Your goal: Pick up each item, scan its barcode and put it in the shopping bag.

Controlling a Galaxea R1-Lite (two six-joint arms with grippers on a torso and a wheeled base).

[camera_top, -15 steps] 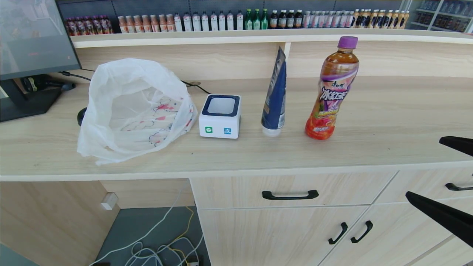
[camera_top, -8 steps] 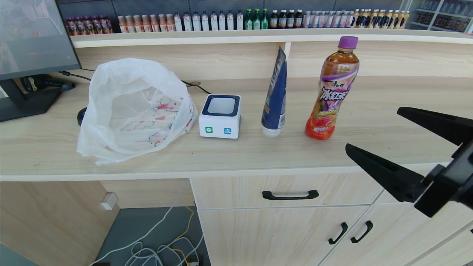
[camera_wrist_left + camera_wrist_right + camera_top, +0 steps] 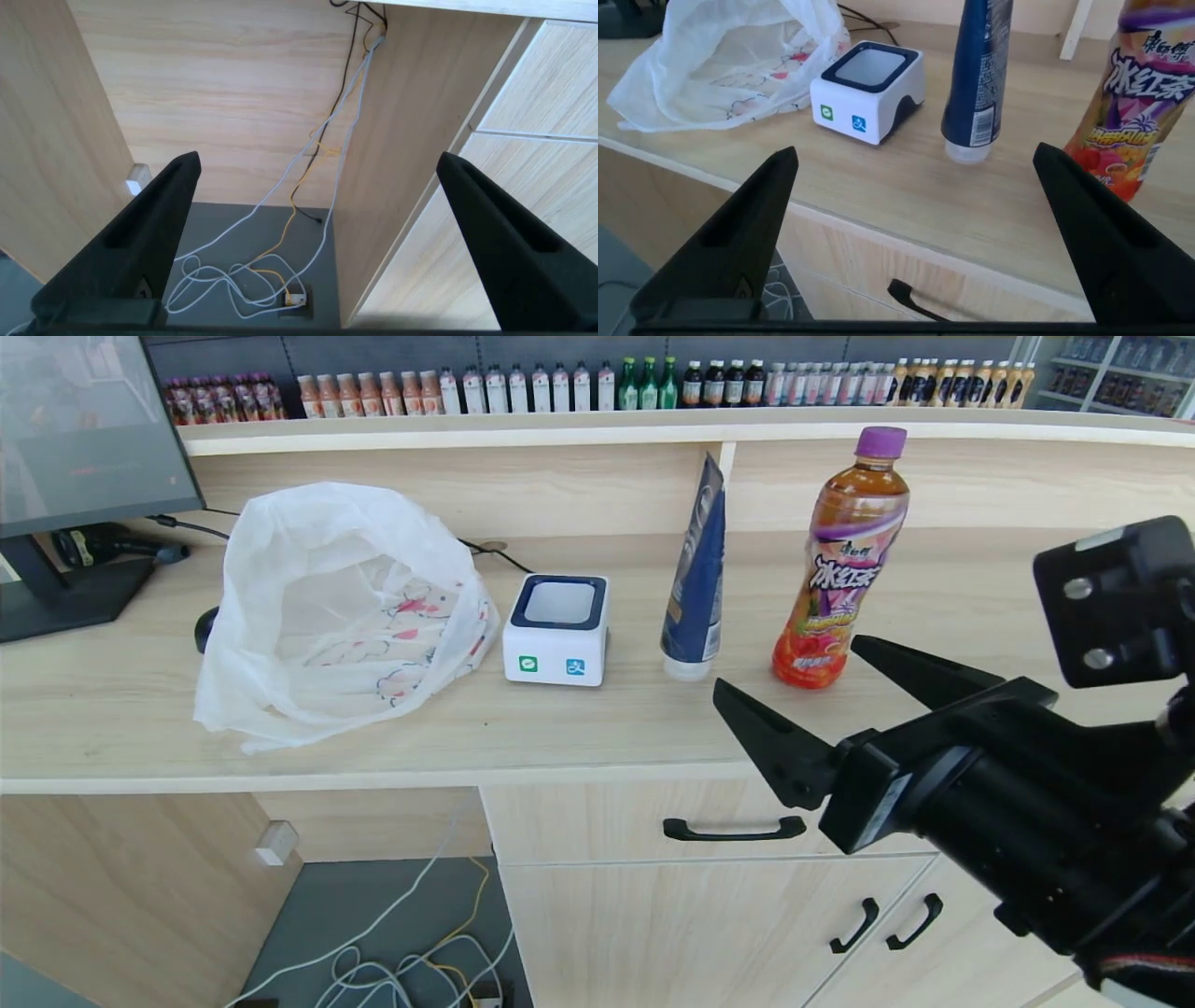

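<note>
The monitor at my far left is cut off by the frame edge. A dark round thing sits half hidden behind the shopping bag, and I cannot tell what it is. My right arm covers the right end of the bench and part of the drawers below it. In the right wrist view the tops of the bottle and the tube run out of frame.

The bottle stands upright on the bench, purple cap up, long axis vertical. The blue tube stands just to its left on its cap, crimped end up, leaning slightly. Left of that is the white scanner, window facing up. Further left, the shopping bag slumps on its side with its mouth open toward me.

The right pincer hangs over the bench's front edge, spread wide and holding nothing, fingers pointing at the bottle and tube but clear of both. The left pincer is low, in front of the open space under the bench, also spread wide and empty, looking at cables on the grey floor.

The bench is light wood grain with a raised back ledge. Behind it, a shelf of drinks runs across the shop.
</note>
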